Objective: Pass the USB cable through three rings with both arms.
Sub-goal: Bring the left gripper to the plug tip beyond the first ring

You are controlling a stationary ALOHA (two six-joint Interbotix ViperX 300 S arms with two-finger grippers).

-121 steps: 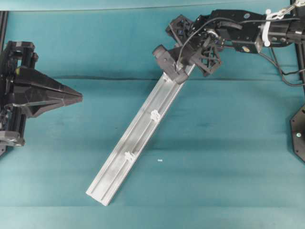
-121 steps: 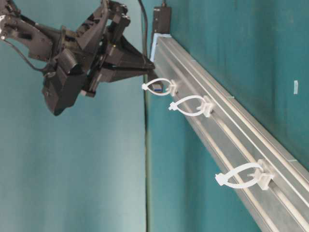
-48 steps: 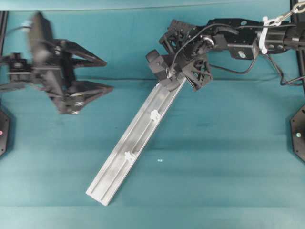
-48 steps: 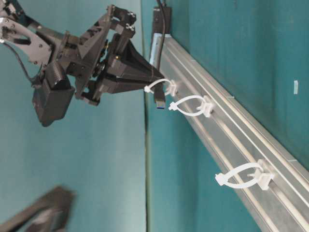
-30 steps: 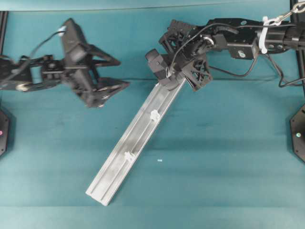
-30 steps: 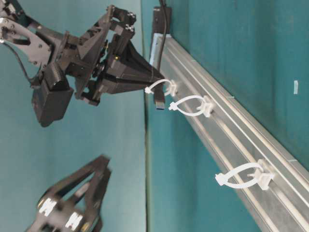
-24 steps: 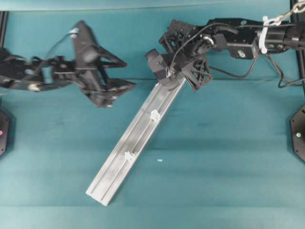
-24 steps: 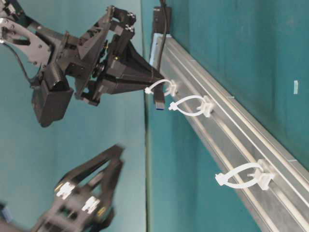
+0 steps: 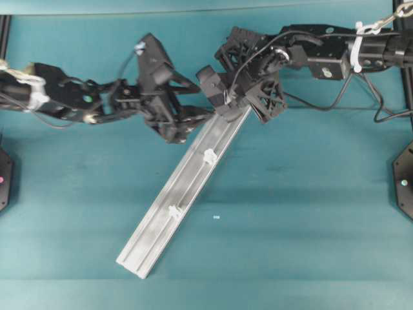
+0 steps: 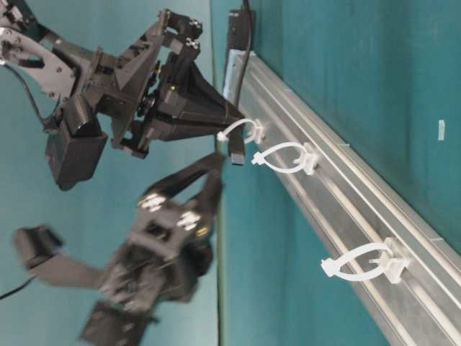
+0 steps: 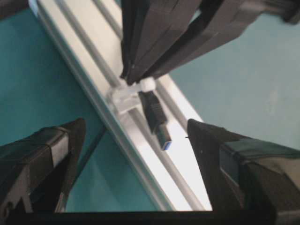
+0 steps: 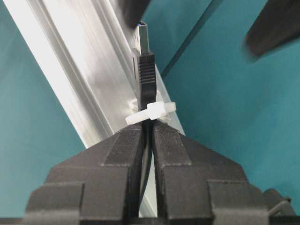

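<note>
Over teal cloth, the USB cable (image 12: 146,75) plug points along the rail (image 9: 174,200).

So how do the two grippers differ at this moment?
The right gripper is shut on the USB cable, just behind the first ring; the left gripper is open and holds nothing. The right one sits at the rail; the left hangs short of the plug. Both are black and pointed.

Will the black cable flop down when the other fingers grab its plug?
Probably not the tip: the plug juts straight past the first white ring, so it looks stiff. The thin cable behind it curves, so it likely bends. The small plug may slip in wide-open fingers.
</note>
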